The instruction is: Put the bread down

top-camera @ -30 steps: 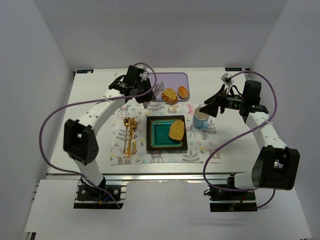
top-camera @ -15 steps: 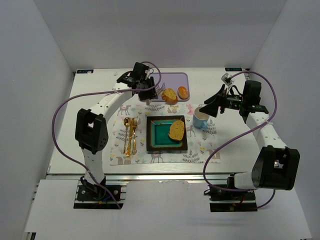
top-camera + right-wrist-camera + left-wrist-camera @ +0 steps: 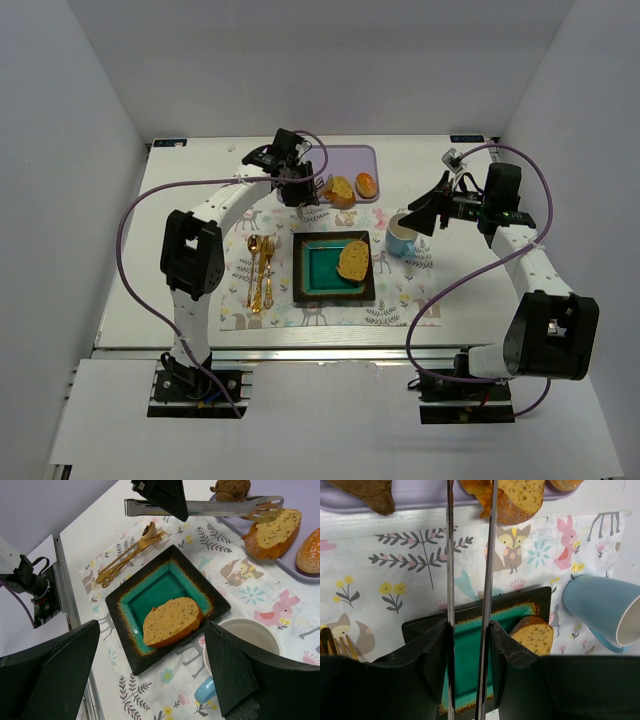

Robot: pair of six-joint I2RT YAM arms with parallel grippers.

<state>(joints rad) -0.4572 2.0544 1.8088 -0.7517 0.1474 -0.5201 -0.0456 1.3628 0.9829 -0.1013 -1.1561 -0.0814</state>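
Fingers (image 3: 432,655) of the left gripper (image 3: 468,630) are clamping the metal tongs (image 3: 487,555), and the tips are sitting right at the edge of the bread slice (image 3: 520,495) on the purple tray (image 3: 420,492). I'd say it's lining up the pinch. I'd be pushing the blades further over the crust before squeezing, otherwise it's probably slipping out on the way to the teal plate (image 3: 165,580), where one slice (image 3: 172,620) is already lying. Right gripper (image 3: 418,215) is hanging spread open by the blue cup (image 3: 400,240).
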